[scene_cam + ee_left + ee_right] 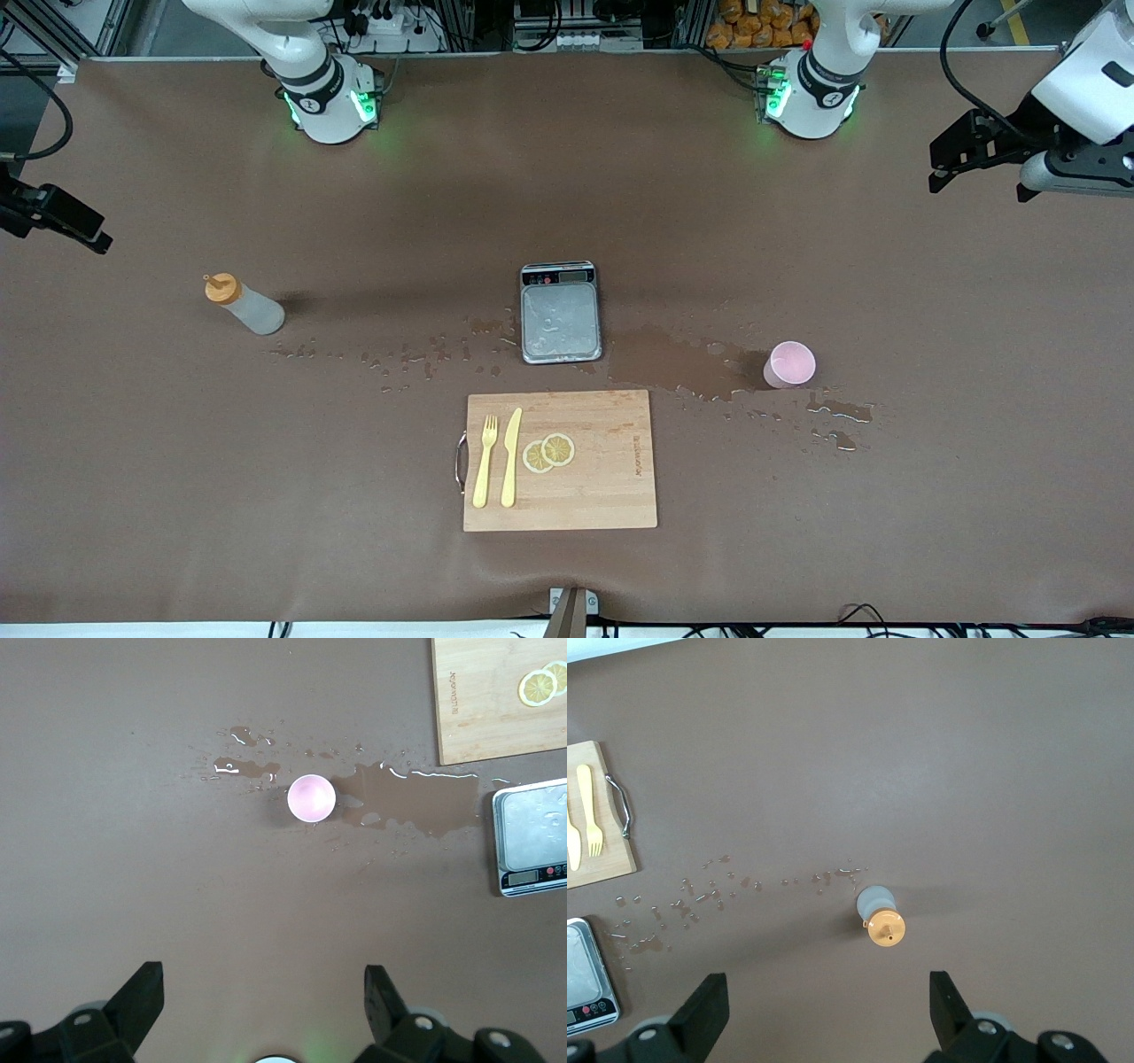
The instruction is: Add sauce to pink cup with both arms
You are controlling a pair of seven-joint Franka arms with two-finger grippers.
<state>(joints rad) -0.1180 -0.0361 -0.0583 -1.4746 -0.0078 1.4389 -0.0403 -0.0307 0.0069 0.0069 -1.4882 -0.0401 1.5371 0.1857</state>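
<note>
The sauce bottle [244,306], whitish with an orange cap, stands upright on the table toward the right arm's end. In the right wrist view the bottle [881,920] is seen from above. My right gripper [824,997] is open and empty, high over the table [62,221] and apart from the bottle. The pink cup [789,363] stands upright toward the left arm's end, beside a puddle. The cup [311,798] also shows in the left wrist view. My left gripper [263,988] is open and empty, high over that end of the table [974,168].
A grey scale [560,312] sits mid-table. A wooden cutting board [602,461] nearer the camera holds a yellow fork [484,461], a knife [511,456] and lemon slices [548,452]. A puddle [682,363] and droplets [399,354] wet the cloth between bottle and cup.
</note>
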